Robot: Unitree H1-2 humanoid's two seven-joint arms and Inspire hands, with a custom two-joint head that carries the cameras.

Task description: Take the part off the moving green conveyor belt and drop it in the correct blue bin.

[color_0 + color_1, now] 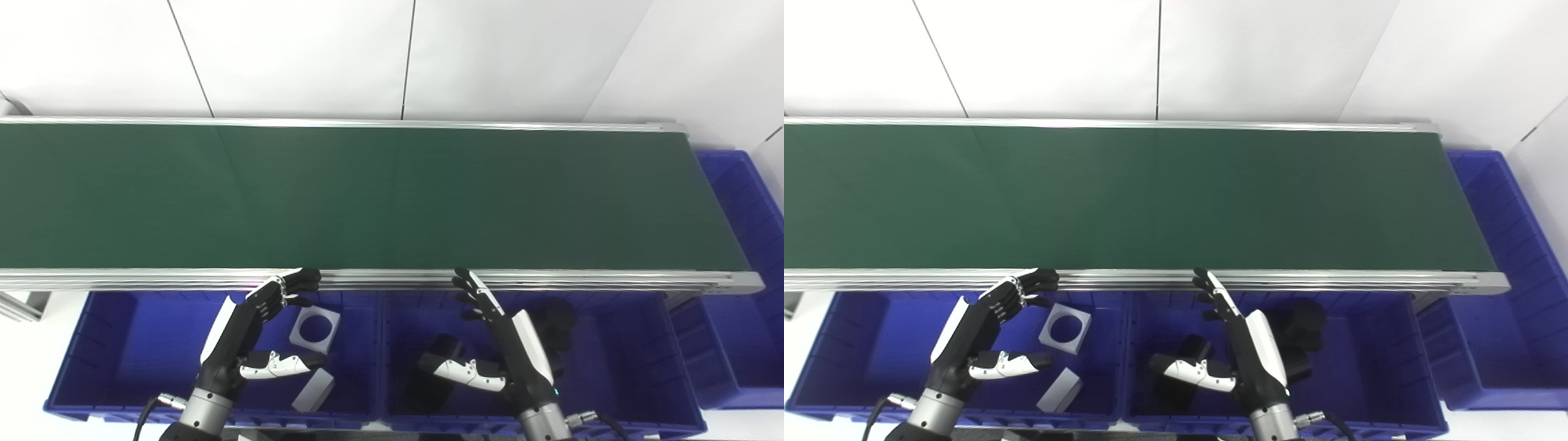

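The green conveyor belt [367, 196] runs across the view and carries no part. My left hand [257, 331] hovers open over the left blue bin [122, 343], fingers curled toward the belt's near rail. Over the middle blue bin [625, 349], my right hand [502, 343] is open too, fingers stretched up to the rail and thumb pointing left. Neither hand holds anything. Two white parts lie in the left bin: a square one with a round hole [315, 327] and a plain block [313, 390]. Black parts [554, 324] lie in the middle bin, partly hidden by my right hand.
A third blue bin [741, 257] stands past the belt's right end. The belt's aluminium near rail [392, 280] overhangs the back of the two front bins. White wall panels rise behind the belt.
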